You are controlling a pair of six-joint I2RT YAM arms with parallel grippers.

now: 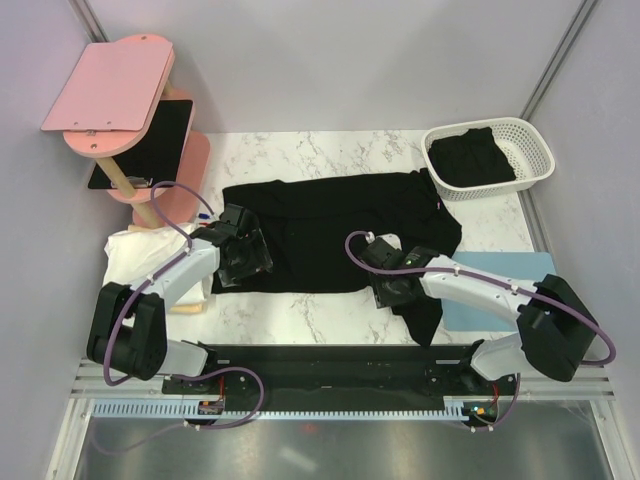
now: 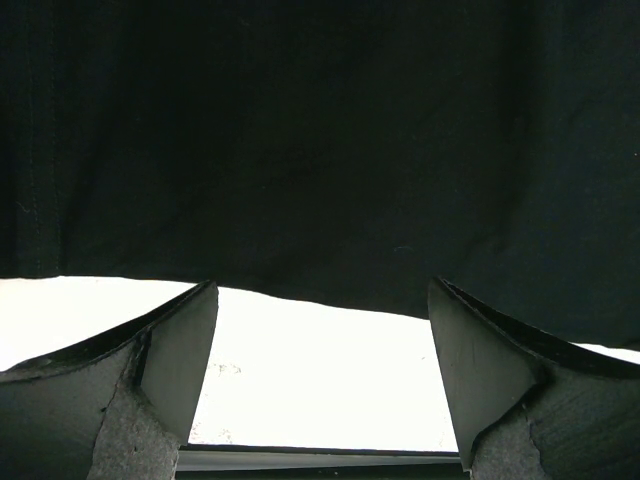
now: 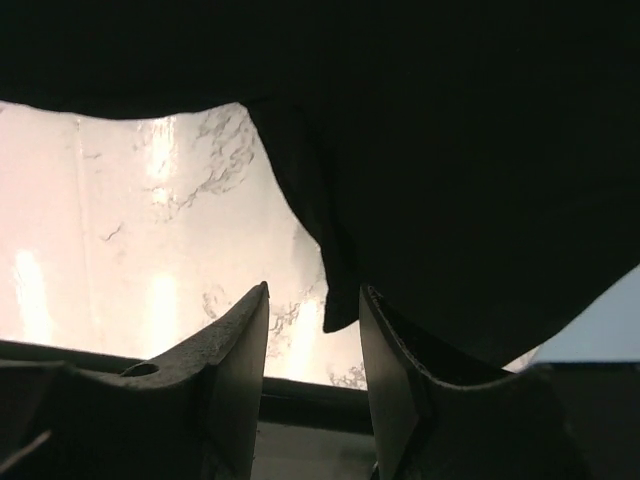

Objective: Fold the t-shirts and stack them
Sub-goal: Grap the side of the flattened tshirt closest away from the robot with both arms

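Left jaws gape wide at the near hem of the shirt [image 1: 330, 225], nothing in them. Right jaws half-closed about a sleeve corner; pinched or not, we cannot tell. We judge the first fold starting: both need cloth, then lift. Shirt black, spread mid-worktop [image 1: 300, 315], rumpled at right.

Spread t-shirt [image 1: 330, 225]: plain black, matte, lying flat across mid bench [image 1: 330, 150], long axis left to right. Right end rumpled, one part trailing toward the near edge.
Second t-shirt [image 1: 470, 160]: black, bunched, in basket [image 1: 535, 150] at far right corner.
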